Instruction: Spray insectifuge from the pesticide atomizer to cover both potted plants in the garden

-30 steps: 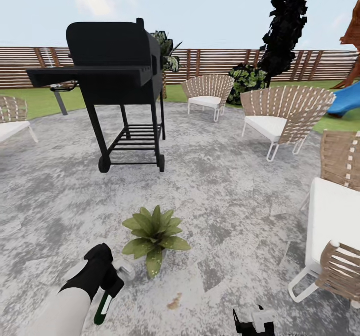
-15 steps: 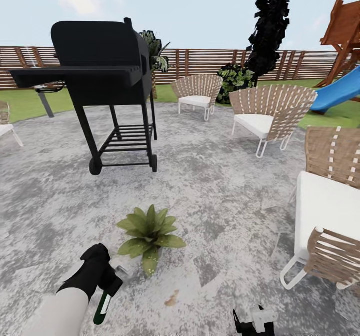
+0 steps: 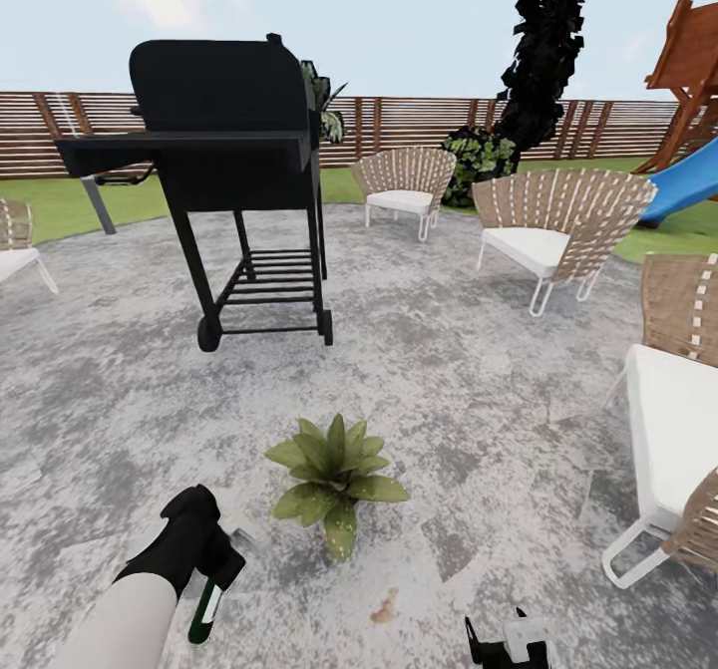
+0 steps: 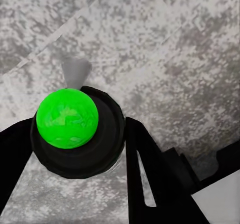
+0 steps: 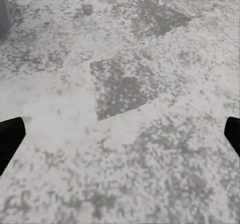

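Note:
One potted plant (image 3: 336, 470), a rosette of broad green leaves that hide its pot, stands on the grey paved patio (image 3: 479, 370) just ahead of me. My left gripper (image 3: 217, 561) is low at the left, a short way left of the plant, shut on the pesticide atomizer (image 3: 207, 609). The dark green bottle with its white label strip hangs down from the black fingers. In the left wrist view the bottle's bright green end (image 4: 66, 118) sits in a black ring between both fingers (image 4: 150, 174). My right gripper (image 5: 120, 134) is open over bare paving and peeks in at the bottom edge (image 3: 509, 644).
A black barbecue grill (image 3: 234, 151) on wheels stands beyond the plant. Wicker chairs (image 3: 558, 225) ring the patio, and a white-cushioned one (image 3: 678, 430) is close on my right. Brown slatted fence (image 3: 419, 126), lawn, a dark tree and a blue slide (image 3: 688, 182) lie behind.
The whole picture swung left, then back right, so the camera has moved. The left gripper keeps its hold on the atomizer and both arms stay in the same spot in the picture.

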Available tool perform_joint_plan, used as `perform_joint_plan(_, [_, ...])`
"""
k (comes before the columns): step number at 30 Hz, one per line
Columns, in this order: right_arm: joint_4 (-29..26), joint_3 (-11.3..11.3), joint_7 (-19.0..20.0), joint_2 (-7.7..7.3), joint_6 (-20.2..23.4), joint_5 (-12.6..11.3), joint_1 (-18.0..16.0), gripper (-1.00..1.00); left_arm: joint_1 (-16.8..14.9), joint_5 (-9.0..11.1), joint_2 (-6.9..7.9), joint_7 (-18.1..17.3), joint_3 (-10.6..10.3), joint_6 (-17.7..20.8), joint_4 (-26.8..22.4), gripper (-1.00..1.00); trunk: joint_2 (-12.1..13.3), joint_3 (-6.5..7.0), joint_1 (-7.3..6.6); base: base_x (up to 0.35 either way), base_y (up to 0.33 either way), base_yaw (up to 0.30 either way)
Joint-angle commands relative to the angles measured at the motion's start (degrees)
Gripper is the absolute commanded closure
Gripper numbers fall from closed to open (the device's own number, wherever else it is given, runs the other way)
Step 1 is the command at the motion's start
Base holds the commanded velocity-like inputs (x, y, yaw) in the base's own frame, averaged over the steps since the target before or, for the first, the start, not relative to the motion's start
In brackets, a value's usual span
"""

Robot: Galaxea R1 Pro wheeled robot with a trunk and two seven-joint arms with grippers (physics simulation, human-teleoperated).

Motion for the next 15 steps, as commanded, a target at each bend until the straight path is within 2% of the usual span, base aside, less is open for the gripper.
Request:
perform_joint_plan(1, [0.0, 0.5, -0.1, -0.01, -0.2, -0.5, 0.0, -1.00, 0.0, -0.4, -0.08, -0.3, 0.3, 0.2, -0.1, 1.00, 0.0, -0.05, 0.01, 0.237, 0.235, -0.116])
perform_joint_plan(8, [0.0, 0.5, -0.1, -0.01, -0.2, -0.5, 0.0, -1.00, 0.0, -0.3, -0.08, -0.3, 0.3, 0.2, -0.1, 1.00, 0.0, 0.20, 0.01, 0.234, 0.217, -0.217])
perform_joint_plan(15, [0.0, 0.5, -0.1, -0.01, -0.2, -0.5, 0.0, -1.00, 0.0, -0.3, -0.20, -0.4, 0.2, 0.1, 0.0, 1.00, 0.0, 0.24, 0.01, 0.057, 0.033, -0.029])
